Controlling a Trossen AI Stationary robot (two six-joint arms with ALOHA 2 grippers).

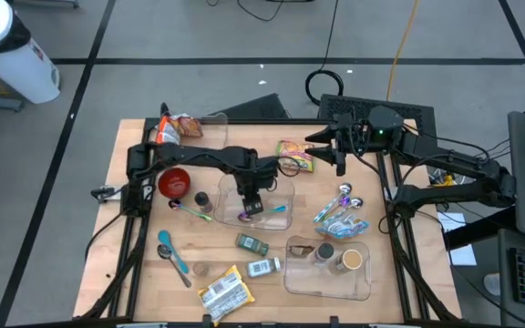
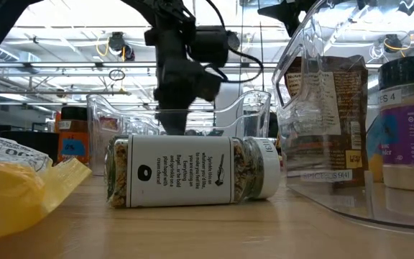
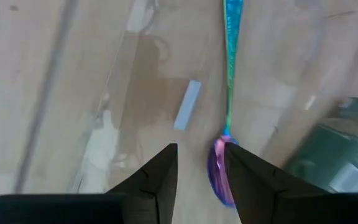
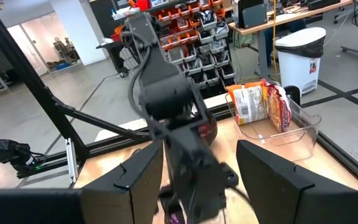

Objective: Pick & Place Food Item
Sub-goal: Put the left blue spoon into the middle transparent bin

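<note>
Left end effector (image 3: 199,163) hangs straight over the iridescent spoon (image 3: 227,112), fingers parted and empty, bowl just beside one finger, handle running away lengthwise; right arm waits well off.

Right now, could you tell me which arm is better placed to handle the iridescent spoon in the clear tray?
Left, probably. The left gripper hangs directly over the spoon in the tray, jaws open beside its bowl. The right gripper waits near the table's far edge.

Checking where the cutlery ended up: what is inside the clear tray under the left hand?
In the clear tray lies an iridescent spoon beneath the left hand, whose fingers are apart. The arm covers part of the tray floor.
</note>
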